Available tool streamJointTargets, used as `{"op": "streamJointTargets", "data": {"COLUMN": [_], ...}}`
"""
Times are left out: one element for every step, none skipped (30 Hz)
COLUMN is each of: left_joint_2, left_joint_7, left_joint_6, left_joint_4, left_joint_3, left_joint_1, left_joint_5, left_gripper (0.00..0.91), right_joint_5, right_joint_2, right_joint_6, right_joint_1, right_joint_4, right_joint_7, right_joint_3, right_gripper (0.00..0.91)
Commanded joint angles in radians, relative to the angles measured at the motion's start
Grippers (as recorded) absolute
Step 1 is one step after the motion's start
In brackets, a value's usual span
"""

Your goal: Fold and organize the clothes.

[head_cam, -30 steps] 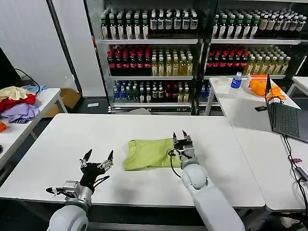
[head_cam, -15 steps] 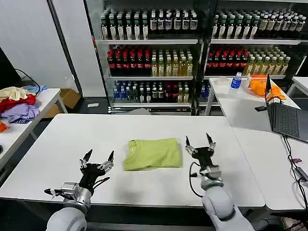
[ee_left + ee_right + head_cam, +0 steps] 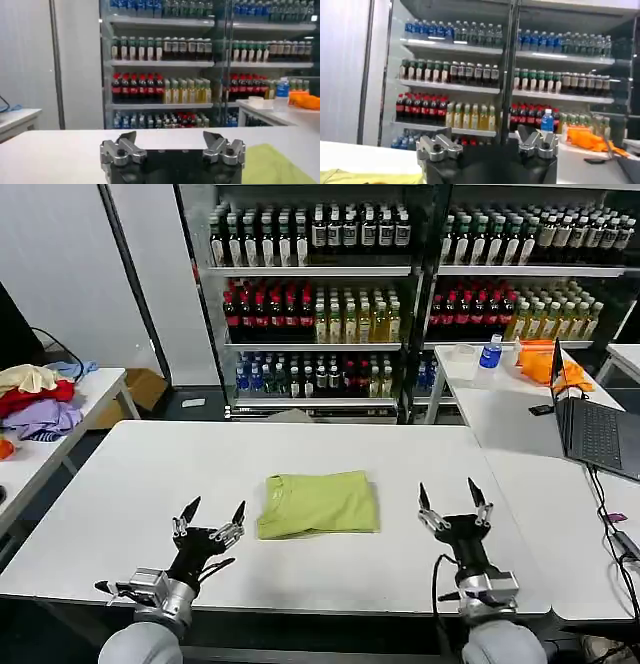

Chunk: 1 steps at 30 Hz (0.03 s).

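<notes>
**Two empty grippers flank a folded shirt**

Both arms are raised at the near edge of the white table (image 3: 150, 474). Between them, a little farther out, the lime T-shirt (image 3: 318, 504) lies flat in a compact folded rectangle, touched by neither. The right gripper (image 3: 453, 505) stands well to the right of the shirt with fingers spread wide, holding nothing; the left gripper (image 3: 211, 522) is likewise splayed and empty. Any careless sweep by either spread finger could snag the soft cloth and undo the fold.

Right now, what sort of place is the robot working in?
Probably a lab or demo room set up like a shop: glass-fronted coolers stocked with bottled drinks, white work tables, and a laptop on the side table.
</notes>
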<state>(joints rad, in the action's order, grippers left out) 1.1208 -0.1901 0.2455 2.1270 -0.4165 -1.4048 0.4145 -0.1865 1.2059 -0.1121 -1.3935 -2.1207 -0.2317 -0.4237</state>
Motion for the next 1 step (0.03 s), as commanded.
{"op": "streamJointTargets", "data": {"left_joint_2": [-0.003], "left_joint_7": [0.013], "left_joint_6": [0.001], "left_joint_4": [0.035], "left_joint_3": [-0.013], "left_joint_1": [-0.029], "left_joint_5": [0.000], "left_gripper": [0.907], "right_joint_5": [-0.017], "right_joint_2": [-0.011], "right_joint_6": [-0.007], "right_joint_1": [-0.114], "right_joint_4": [-0.104], "right_joint_7": [0.032], "right_joint_3": [-0.062], "right_gripper": [0.907]}}
